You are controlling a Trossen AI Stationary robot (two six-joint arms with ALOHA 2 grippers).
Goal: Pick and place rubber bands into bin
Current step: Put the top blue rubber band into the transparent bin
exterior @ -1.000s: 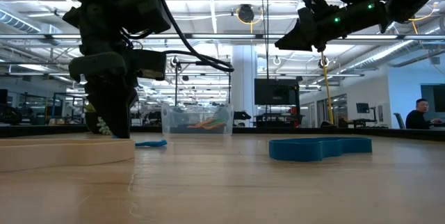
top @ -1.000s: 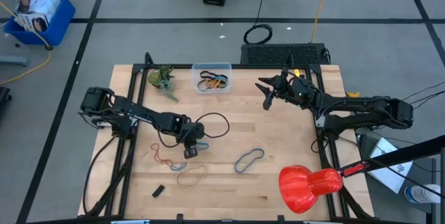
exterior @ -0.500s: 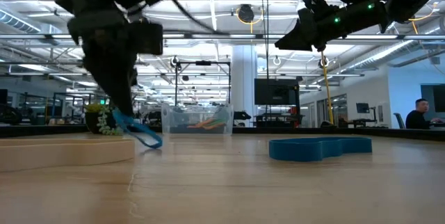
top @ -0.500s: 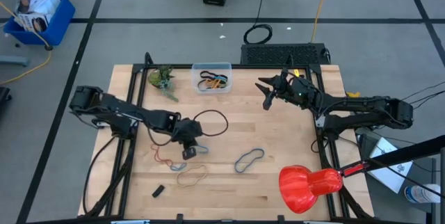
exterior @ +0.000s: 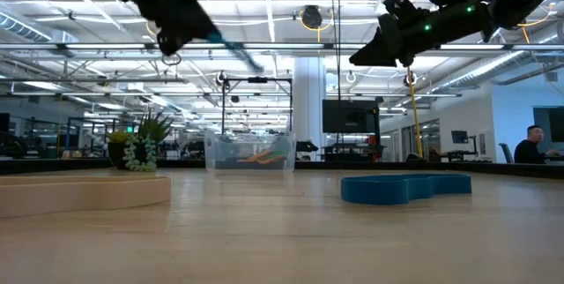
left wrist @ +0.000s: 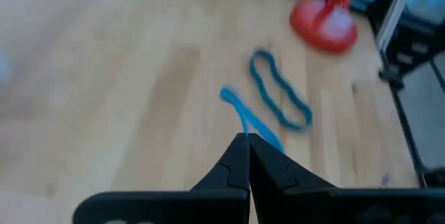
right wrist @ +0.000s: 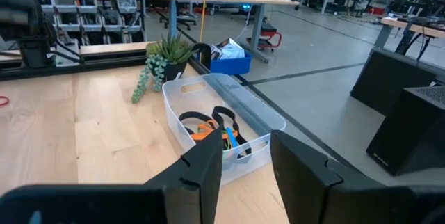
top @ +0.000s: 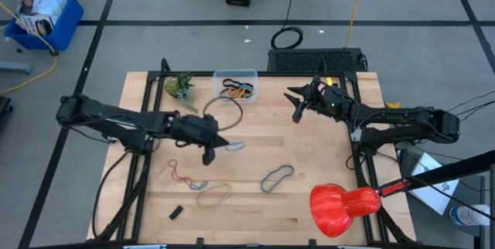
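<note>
left wrist view shows my left gripper (left wrist: 247, 139) pinched on a blue rubber band (left wrist: 252, 122), which i think could slip out before reaching the bin (top: 236, 85), being thinly held.

Grey floor (top: 155, 1) with dark tape lines, blue crate (top: 45, 18), ceiling strip lights (exterior: 291, 2), distant desks (right wrist: 229, 1)

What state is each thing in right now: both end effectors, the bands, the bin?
Left end effector: shut on a light blue rubber band, raised off the table.
Right end effector: open, empty, waiting beside the bin.
Bin: upright, several bands inside.
Dark blue rubber band: flat on the table.
Red rubber band: flat on the table.
Tan rubber band: flat on the table.
</note>
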